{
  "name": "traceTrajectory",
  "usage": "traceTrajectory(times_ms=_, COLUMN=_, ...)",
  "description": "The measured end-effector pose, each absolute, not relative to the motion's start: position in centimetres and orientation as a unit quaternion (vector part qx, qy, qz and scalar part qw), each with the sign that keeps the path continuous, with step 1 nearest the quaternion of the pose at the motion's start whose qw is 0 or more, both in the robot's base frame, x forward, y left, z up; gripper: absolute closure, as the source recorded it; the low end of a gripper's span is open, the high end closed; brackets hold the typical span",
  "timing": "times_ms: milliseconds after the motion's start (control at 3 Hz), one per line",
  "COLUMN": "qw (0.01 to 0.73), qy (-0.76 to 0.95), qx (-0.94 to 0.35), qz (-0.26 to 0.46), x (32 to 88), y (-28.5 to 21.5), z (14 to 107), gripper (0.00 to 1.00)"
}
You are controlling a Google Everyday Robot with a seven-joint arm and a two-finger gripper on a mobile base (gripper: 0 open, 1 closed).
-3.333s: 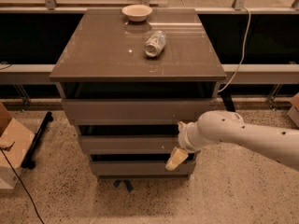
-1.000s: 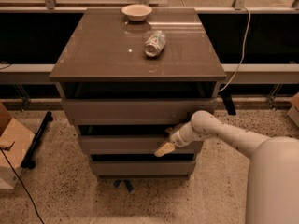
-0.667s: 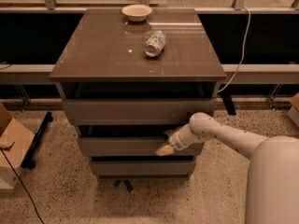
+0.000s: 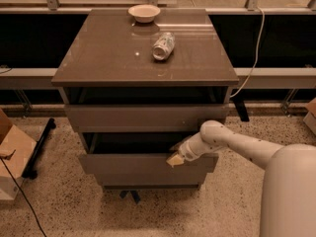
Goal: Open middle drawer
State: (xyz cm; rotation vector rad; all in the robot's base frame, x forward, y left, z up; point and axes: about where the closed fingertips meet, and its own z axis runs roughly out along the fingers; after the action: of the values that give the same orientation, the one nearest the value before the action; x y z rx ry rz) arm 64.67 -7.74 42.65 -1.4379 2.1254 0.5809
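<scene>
The middle drawer [image 4: 129, 164] sits second of three fronts in the cabinet [image 4: 74, 90]. It stands forward of the fronts above and below it, with a dark band of its inside showing along its top edge, so I judge it partly open rather than fully drawn. The tool [image 4: 175, 158] is at the drawer's top edge, right of the middle of the front, and looks hooked over or pressed against the lip. It is not spread; whether it is pressed together or pinching the edge cannot be told. The pale arm [image 4: 237, 143] reaches in from the right of the drawer, its bulk filling the space beyond the drawer's right end. Directly above the drawer is the uppermost drawer front [image 4: 143, 117], seemingly shut or nearly so. Directly below is the lowest drawer front [image 4: 150, 179], set further back and looking closed. Higher above the drawer, the cabinet's glossy surface [image 4: 98, 48] carries a can [image 4: 163, 45] lying on its side and, further back, a small bowl [image 4: 144, 12]. Well to the left of the drawer a cardboard box [image 4: 12, 154] rests on the speckled floor. What remains, as I read it, is more outward pull until the drawer's inside is properly exposed, and then the release.
</scene>
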Motion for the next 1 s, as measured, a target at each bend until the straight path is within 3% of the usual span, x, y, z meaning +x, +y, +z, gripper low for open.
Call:
traceTrajectory(times_ms=333, qw=0.252, qy=0.782, qx=-0.529, qz=0.214, x=64.5, y=-7.8, z=42.7, gripper=0.26)
traceTrajectory(times_ms=667, qw=0.226, qy=0.782, qx=-0.54, qz=0.215, x=60.3, y=-8.2, z=43.9, gripper=0.05)
traceTrajectory(times_ms=1000, qw=0.198, qy=0.777, qx=-0.553, qz=0.226, x=56.8, y=-7.5, z=43.0, gripper=0.0)
